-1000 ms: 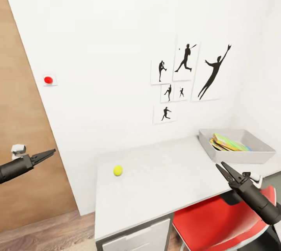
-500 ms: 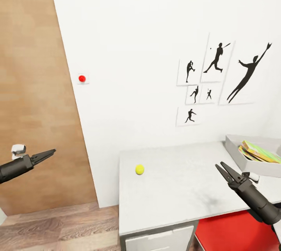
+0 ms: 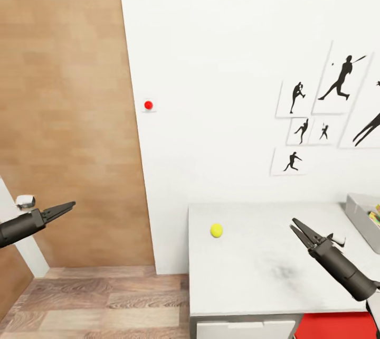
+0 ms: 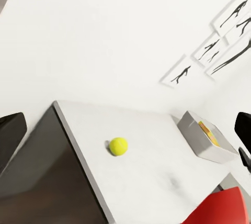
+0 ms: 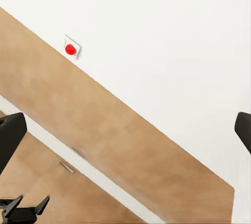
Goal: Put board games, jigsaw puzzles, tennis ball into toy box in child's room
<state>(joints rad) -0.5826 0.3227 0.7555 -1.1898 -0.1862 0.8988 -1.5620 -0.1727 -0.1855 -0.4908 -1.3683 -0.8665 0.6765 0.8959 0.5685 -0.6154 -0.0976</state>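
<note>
The tennis ball rests on the pale table near its left end. The grey toy box stands at the table's right end; flat colourful things lie inside, too small to tell apart. My right gripper hovers open above the table, to the right of the ball. Off the table's left end, my left gripper hangs open over the floor. Nothing sits between either pair of fingers. The bed is out of view.
A brown wooden panel covers the wall at left, above the wood floor. The white wall carries a red button and black silhouette posters. A red chair is tucked under the table's front.
The camera has turned left, so the table, ball and toy box have slid to the right in the picture. Both arms keep the same pose.
</note>
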